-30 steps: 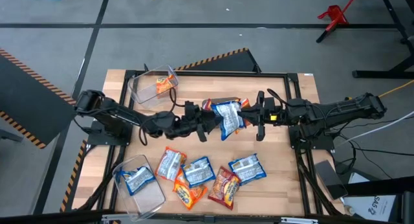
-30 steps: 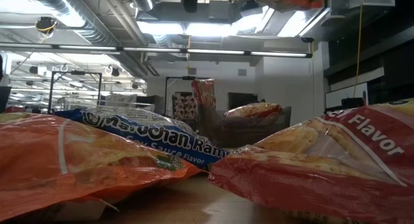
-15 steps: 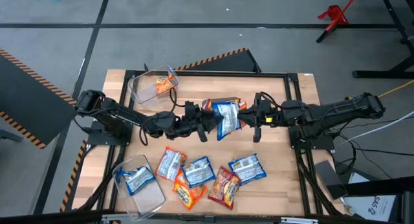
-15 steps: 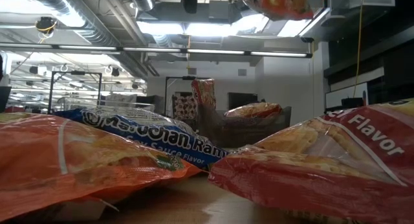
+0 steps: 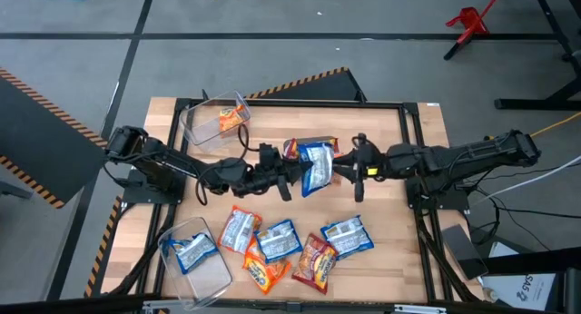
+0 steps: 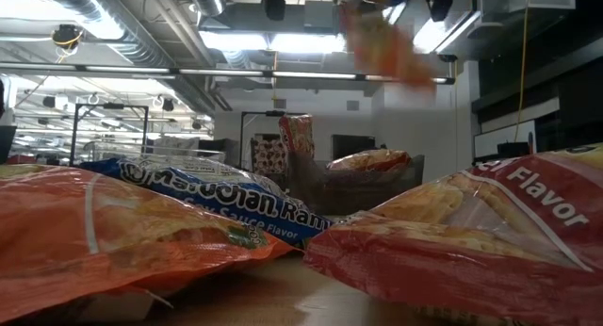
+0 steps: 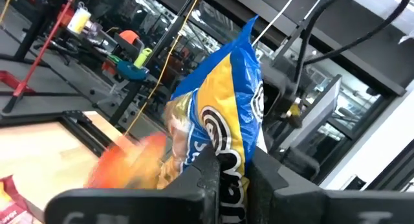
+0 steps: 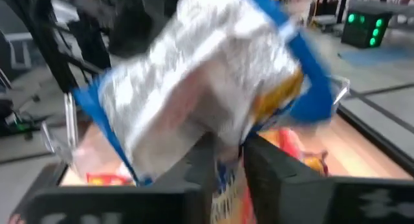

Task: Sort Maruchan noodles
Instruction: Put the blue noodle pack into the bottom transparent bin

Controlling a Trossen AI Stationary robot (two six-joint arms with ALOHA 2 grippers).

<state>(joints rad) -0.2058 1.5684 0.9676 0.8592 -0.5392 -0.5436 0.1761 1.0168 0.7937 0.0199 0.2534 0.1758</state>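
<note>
Above the table's middle, a blue-and-white packet (image 5: 315,166) between both arms.
Clenched on one edge by the left gripper (image 5: 292,176), being let go on the other by the right gripper (image 5: 348,169); orange packet (image 5: 289,149) just behind it. Below, other packets (image 5: 298,246) loose on the table (image 5: 399,250), one more in each clear bin (image 5: 211,122).

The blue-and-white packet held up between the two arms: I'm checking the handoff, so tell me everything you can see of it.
The blue-and-white packet is crinkly plastic, blue-edged with a silvery-white face and yellow print. It hangs above mid-table, tilted. The left gripper is shut on one edge; the right gripper has the opposite edge between its fingers. An orange packet is blurred just beneath it.
</note>
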